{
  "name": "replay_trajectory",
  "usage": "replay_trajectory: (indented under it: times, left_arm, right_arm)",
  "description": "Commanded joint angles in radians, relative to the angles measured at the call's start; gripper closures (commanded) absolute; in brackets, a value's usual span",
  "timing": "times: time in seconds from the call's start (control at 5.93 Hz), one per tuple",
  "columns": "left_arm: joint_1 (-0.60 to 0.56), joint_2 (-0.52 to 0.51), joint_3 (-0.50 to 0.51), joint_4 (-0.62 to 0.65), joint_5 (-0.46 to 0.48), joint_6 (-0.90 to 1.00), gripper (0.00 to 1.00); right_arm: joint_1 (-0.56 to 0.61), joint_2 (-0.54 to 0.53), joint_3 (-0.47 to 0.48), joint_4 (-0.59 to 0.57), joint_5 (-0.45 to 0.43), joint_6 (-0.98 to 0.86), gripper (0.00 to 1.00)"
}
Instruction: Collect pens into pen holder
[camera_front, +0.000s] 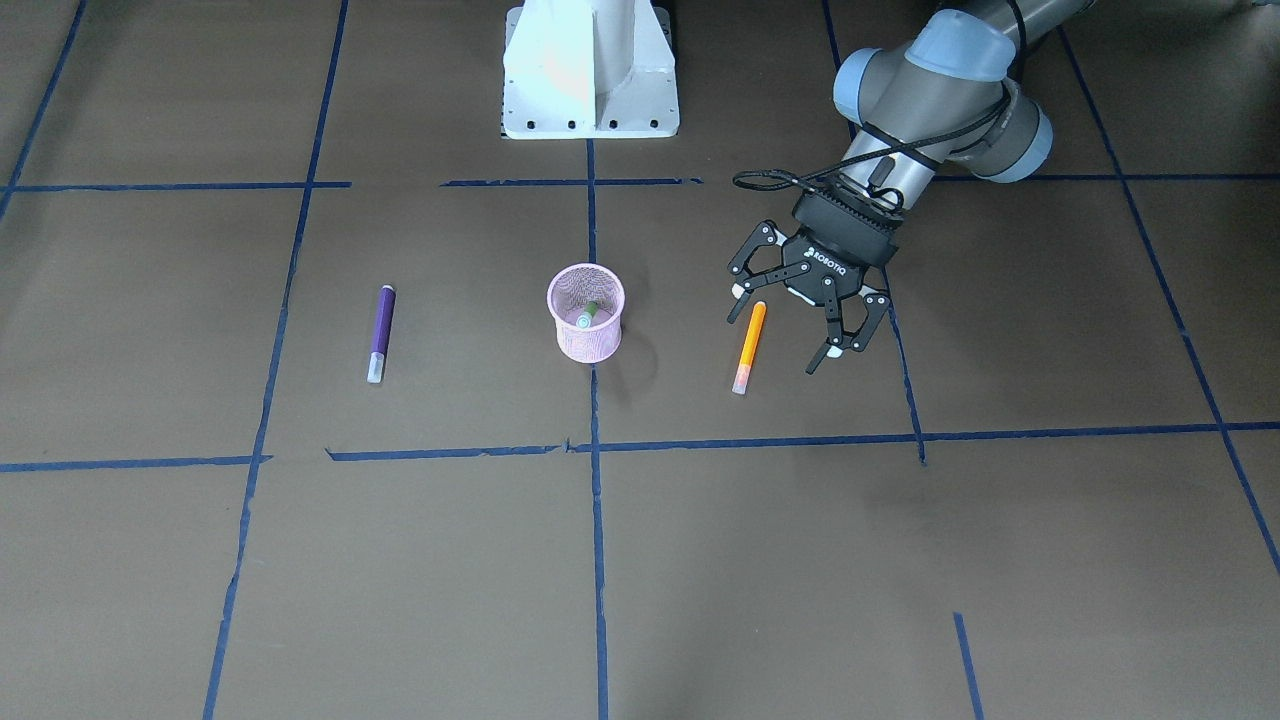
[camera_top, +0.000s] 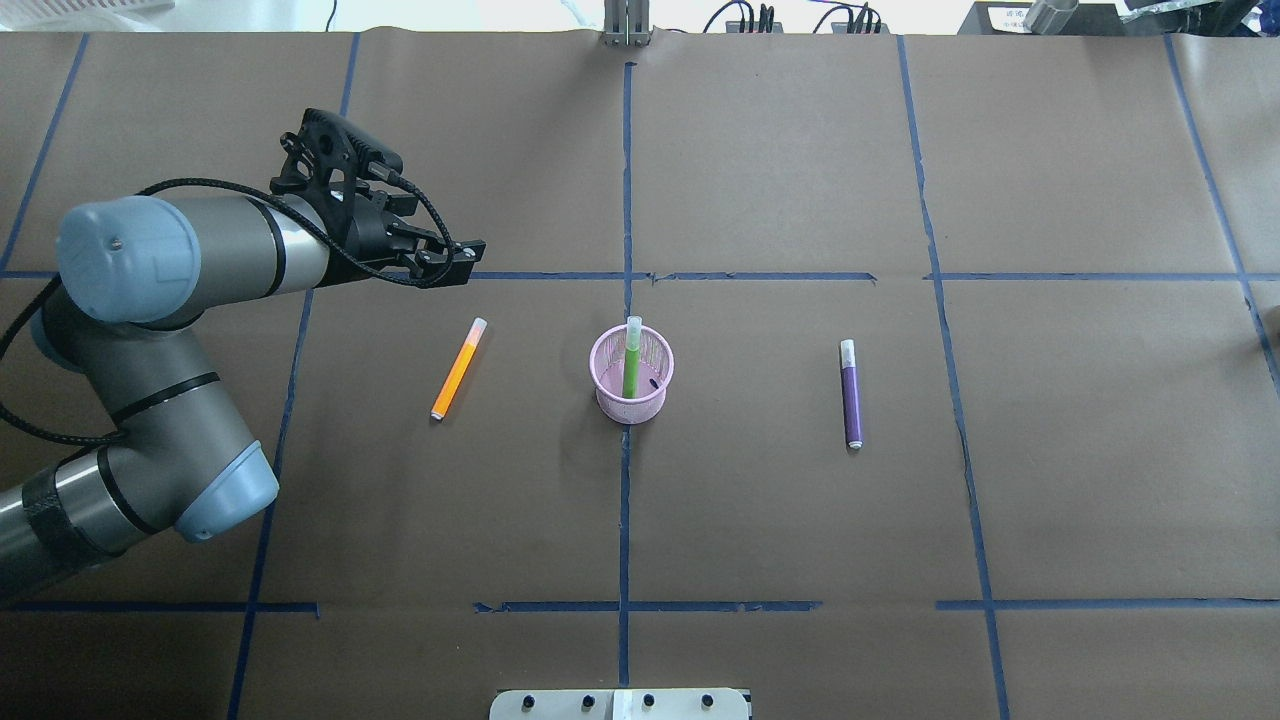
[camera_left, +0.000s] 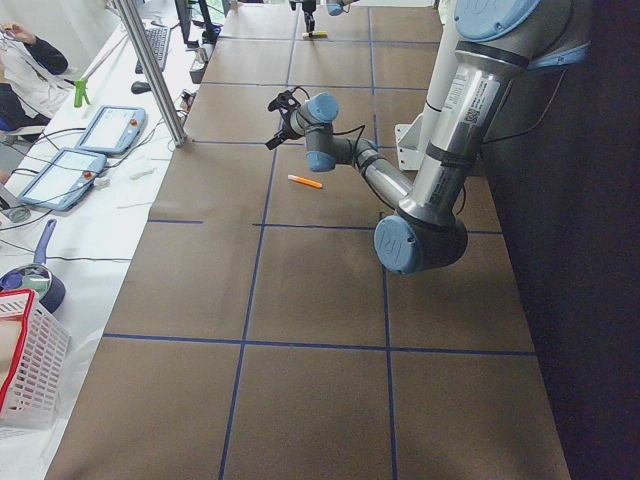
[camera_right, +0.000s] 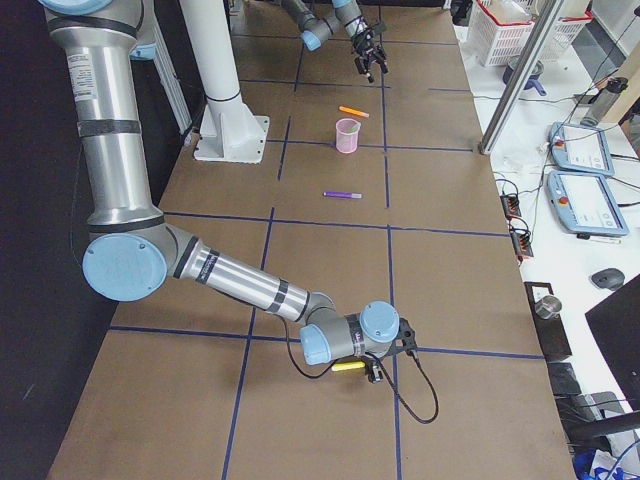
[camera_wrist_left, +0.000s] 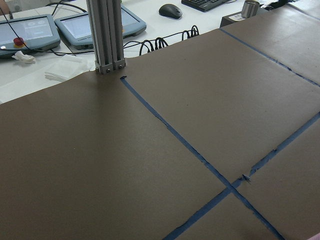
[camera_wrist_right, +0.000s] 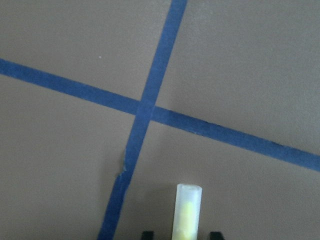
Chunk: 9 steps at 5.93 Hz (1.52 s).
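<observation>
Orange pen (camera_front: 749, 346) lies flat on the bench, right of centre in the front view, beside the wide-spread left hand (camera_front: 778, 340). It looks light, stiff and slick (likely to roll), so pinch mid-barrel. The right hand (camera_wrist_right: 181, 234) straddles a yellow pen (camera_wrist_right: 188, 210); I cannot tell whether it grips.
</observation>
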Motion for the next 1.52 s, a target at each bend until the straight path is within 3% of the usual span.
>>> replay_trajectory:
  times: [0.0, 0.34, 0.51, 0.67, 0.84, 1.01, 1.18, 1.35]
  left_arm:
    - [0.000, 0.000, -0.003, 0.000, 0.000, 0.000, 0.01]
    - [0.002, 0.000, -0.007, 0.014, -0.001, -0.001, 0.01]
    - [0.002, 0.002, 0.012, 0.026, -0.015, -0.001, 0.01]
    - [0.007, -0.001, -0.004, 0.144, -0.037, -0.001, 0.01]
    - [0.014, -0.017, -0.010, 0.278, -0.041, -0.001, 0.01]
    - [0.014, -0.017, -0.009, 0.337, -0.122, -0.003, 0.01]
    - [0.014, -0.012, -0.007, 0.378, -0.150, -0.003, 0.01]
    - [0.017, -0.032, -0.006, 0.455, -0.152, -0.005, 0.00]
  right_arm:
    - [0.002, -0.004, 0.003, 0.001, 0.010, -0.001, 0.99]
    - [0.026, -0.003, 0.041, 0.014, 0.086, -0.006, 1.00]
    - [0.050, -0.027, 0.166, 0.014, 0.099, 0.002, 1.00]
    - [0.052, -0.042, 0.320, 0.015, 0.098, 0.099, 1.00]
    - [0.051, -0.040, 0.498, 0.015, 0.095, 0.272, 1.00]
    - [0.048, -0.030, 0.652, 0.018, 0.084, 0.438, 1.00]
    - [0.008, -0.012, 0.755, 0.046, 0.038, 0.495, 1.00]
    - [-0.105, 0.031, 0.831, 0.076, -0.091, 0.627, 1.00]
